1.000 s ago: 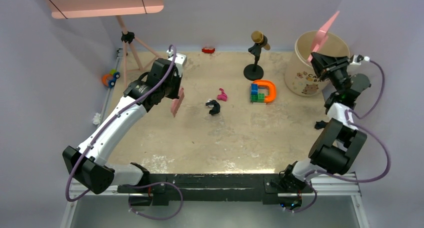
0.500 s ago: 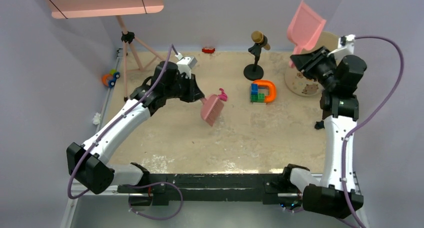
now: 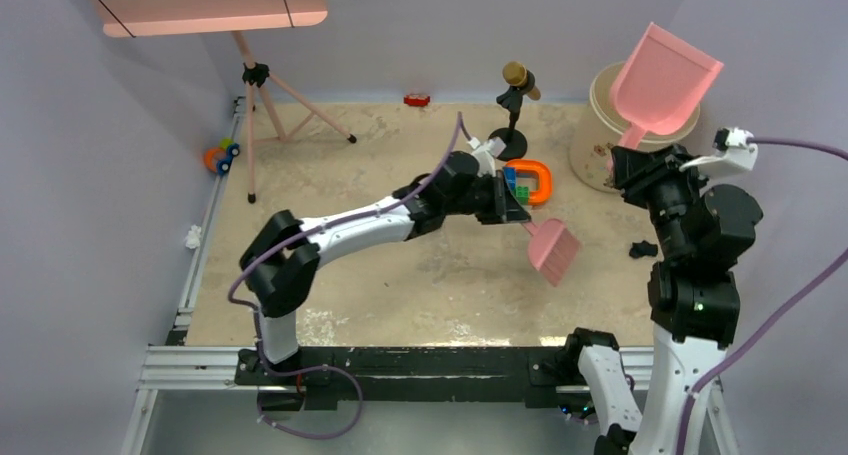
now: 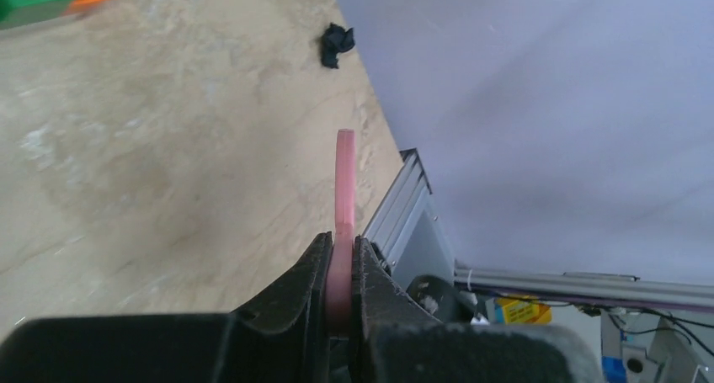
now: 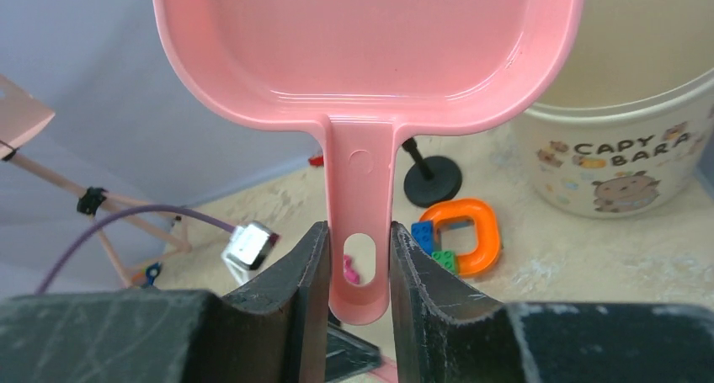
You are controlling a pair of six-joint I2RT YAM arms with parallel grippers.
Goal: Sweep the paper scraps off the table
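Scrap bearing | we see black paper scrap (image 3: pixel 643 248) on table (image 3: pixel 400 275), just near-side of bucket (image 3: pixel 592 153) | left gripper (image 4: pixel 341 244) clamps brush (image 3: pixel 553 250), left of bucket, nearer it | right gripper (image 5: pixel 358 231) grips dustpan (image 3: pixel 662 85) above bucket

Left gripper (image 3: pixel 518 213) holds a pink brush (image 3: pixel 553 251) over the table's (image 3: pixel 400 285) right half. Right gripper (image 3: pixel 640 160) holds a pink dustpan (image 3: pixel 665 80) high by the far-right bucket (image 3: pixel 597 125). Black scrap (image 3: pixel 643 248) near right edge.
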